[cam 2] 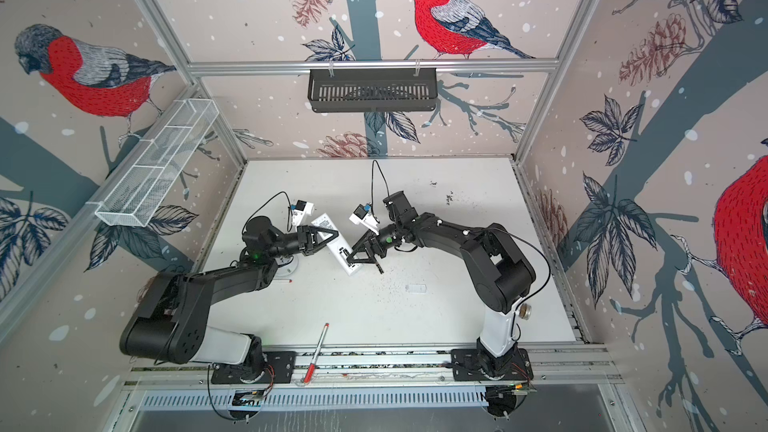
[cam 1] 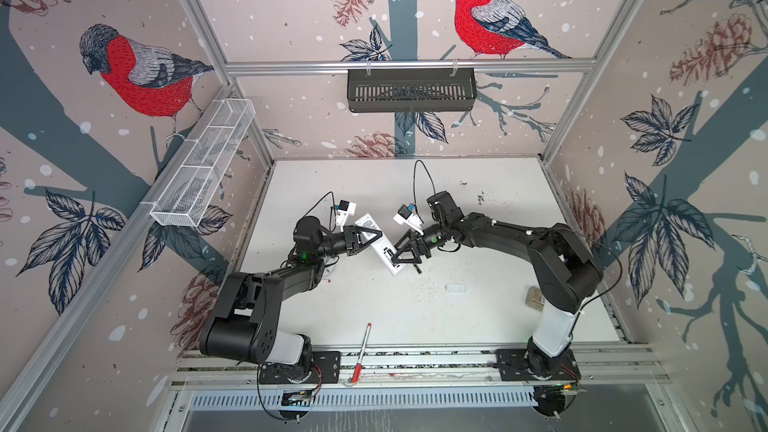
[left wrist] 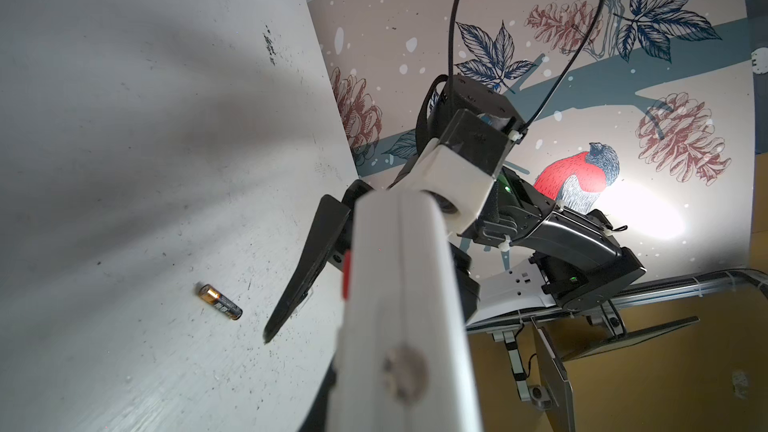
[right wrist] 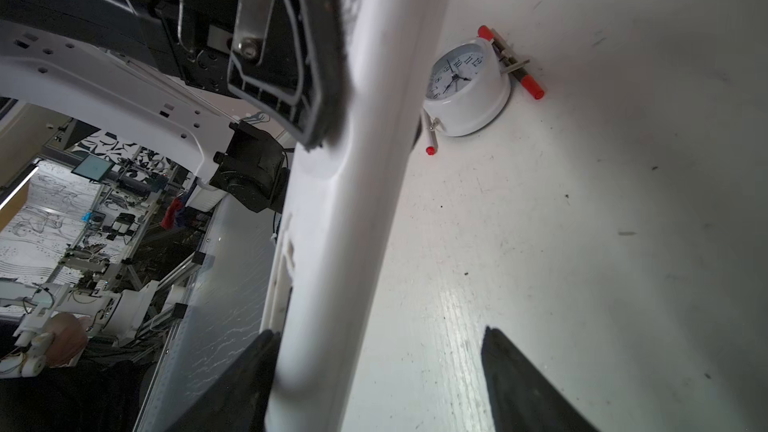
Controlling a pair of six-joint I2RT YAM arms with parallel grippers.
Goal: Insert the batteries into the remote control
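Remote control (cam 1: 379, 250): we see it at the centre of both top views, long and white. It runs on a slant from upper left to lower right and is carried above the surface (cam 1: 457, 222) rather than lying on it. A small dark recess shows on its upward face, toward the lower end.

Left end effector (cam 1: 374, 236): pressed together on the upper half of the remote control, pinching it across its width. In the right wrist view one black finger lies flat against the white body.

Right end effector (cam 1: 405, 265): spread, at the remote's lower end. In the right wrist view one of its fingers (right wrist: 241, 376) sits just beside the remote's edge and the other stands well apart. We cannot tell whether the near one touches.

Battery (left wrist: 220, 303): we find one, black with a copper end, lying on the surface near a right fingertip.

Also noted: a round white alarm clock (right wrist: 465, 89) with red-capped markers (right wrist: 530, 85) touching it. A red-and-white pen (cam 1: 361, 351) lies at lower centre in the top views.
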